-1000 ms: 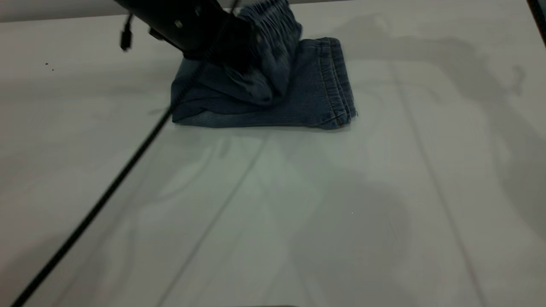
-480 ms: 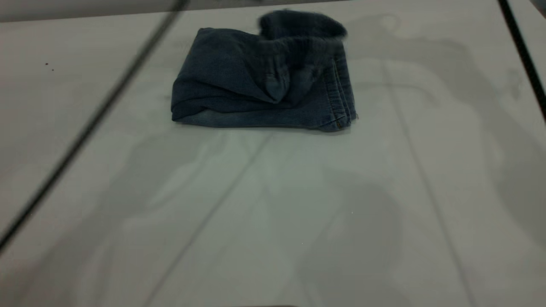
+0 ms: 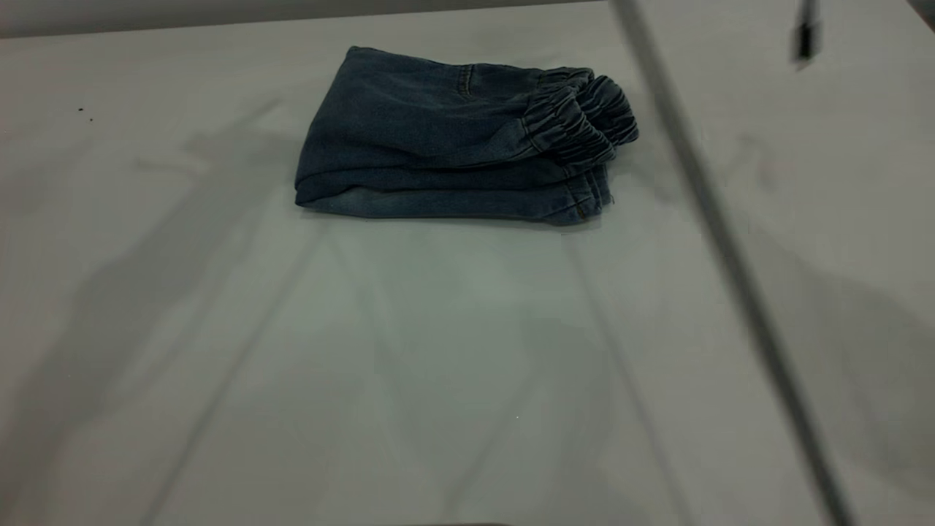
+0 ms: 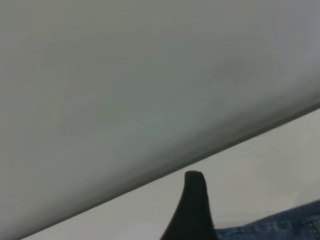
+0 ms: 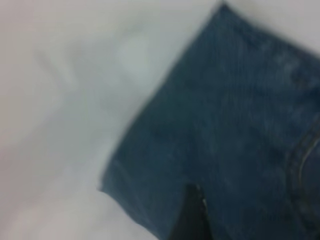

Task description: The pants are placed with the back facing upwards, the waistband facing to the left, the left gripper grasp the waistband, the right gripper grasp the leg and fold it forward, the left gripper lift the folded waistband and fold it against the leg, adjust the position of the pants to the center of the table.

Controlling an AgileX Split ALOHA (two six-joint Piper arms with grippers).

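The pants (image 3: 438, 139) lie folded into a compact stack toward the far side of the table (image 3: 467, 380). The ruched waistband (image 3: 577, 120) rests on top at the stack's right end, over the stitched leg hems (image 3: 584, 201). Neither gripper shows in the exterior view. A black tip of my left gripper (image 4: 192, 210) hangs above bare table, with a strip of denim (image 4: 280, 225) beside it and nothing held. A black tip of my right gripper (image 5: 192, 215) hovers over flat denim (image 5: 235, 115) near a corner of the stack.
A blurred black cable (image 3: 730, 256) crosses the right side of the exterior view from top to bottom, with a small dark plug (image 3: 803, 36) hanging near the top right. Wide bare tabletop lies in front of and beside the pants.
The left arm that held the waistband over the stack has left the exterior view. The waistband dropped and now lies bunched on the right end. The cable swept from right to left.
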